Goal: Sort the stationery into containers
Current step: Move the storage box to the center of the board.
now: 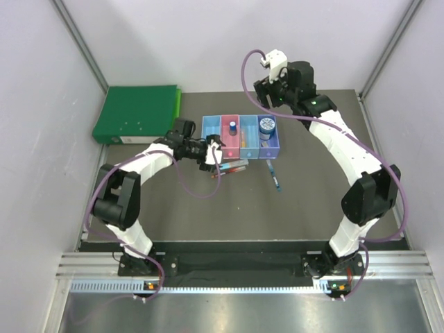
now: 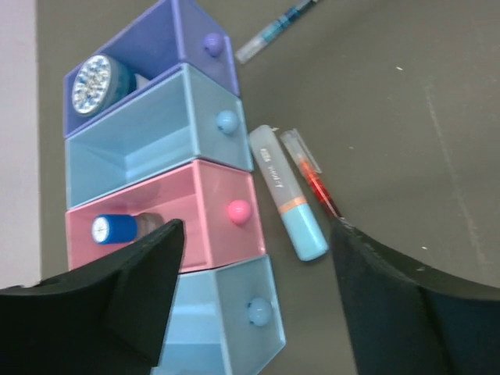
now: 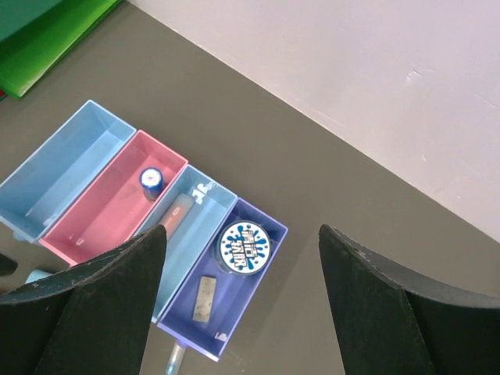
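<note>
**Closing in on the loose pens in front of the bins**

Judging the sort as partly done. Finding the round blue tub and the small pale block lying in the purple bin, the little blue-capped bottle standing in the pink bin, and a pinkish marker resting in the light blue bin between them.

Noting three pieces waiting on the table: a stubby highlighter and a red pen lying side by side just in front of the bins, and a blue pen off past the purple end.

Holding the left gripper spread wide over the pink bin's front and those two pens, with nothing between the fingers. Keeping the right gripper high above the bins, jaws apart and carrying nothing.

Probably calling next for lowering the left gripper onto one of the pair, setting the fingers across the barrel rather than along it, and narrowing enough to avoid catching its neighbour, the two lying very close, possibly touching.

Dealing with glossy, opaque plastic bins, straight-walled, each with a round knob on its front. Handling slim, smooth, round pens, likely to roll on the flat, matt, dark grey table. Treating the tub as an upright cylinder with a patterned top, and the block as a plain rectangle.
</note>
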Action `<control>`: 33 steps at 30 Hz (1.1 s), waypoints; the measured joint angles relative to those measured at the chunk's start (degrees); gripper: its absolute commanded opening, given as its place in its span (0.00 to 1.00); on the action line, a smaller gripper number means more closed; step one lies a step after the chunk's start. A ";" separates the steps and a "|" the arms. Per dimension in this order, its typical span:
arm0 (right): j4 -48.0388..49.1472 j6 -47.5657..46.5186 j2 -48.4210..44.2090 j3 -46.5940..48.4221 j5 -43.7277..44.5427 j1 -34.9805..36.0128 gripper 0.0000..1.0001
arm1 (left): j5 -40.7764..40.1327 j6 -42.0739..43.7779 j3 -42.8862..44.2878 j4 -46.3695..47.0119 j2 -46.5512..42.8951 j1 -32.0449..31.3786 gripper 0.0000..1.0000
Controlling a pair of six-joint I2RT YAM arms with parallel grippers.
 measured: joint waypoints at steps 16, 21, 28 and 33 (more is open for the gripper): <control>0.00 -0.35 0.00 -0.31 0.87 -0.37 0.79 | -3.76 2.78 2.91 -1.62 9.29 -0.96 0.54; 0.02 -0.33 0.00 -0.33 0.87 -0.83 0.79 | -5.09 2.12 3.08 0.98 11.10 -1.75 0.54; 0.02 -0.17 0.00 -0.33 0.87 -1.53 0.79 | -5.31 2.71 5.53 0.28 13.70 -2.99 0.52; 0.09 0.37 0.00 -0.33 0.87 -1.88 0.79 | -5.75 4.20 8.15 -1.57 15.19 -3.21 0.50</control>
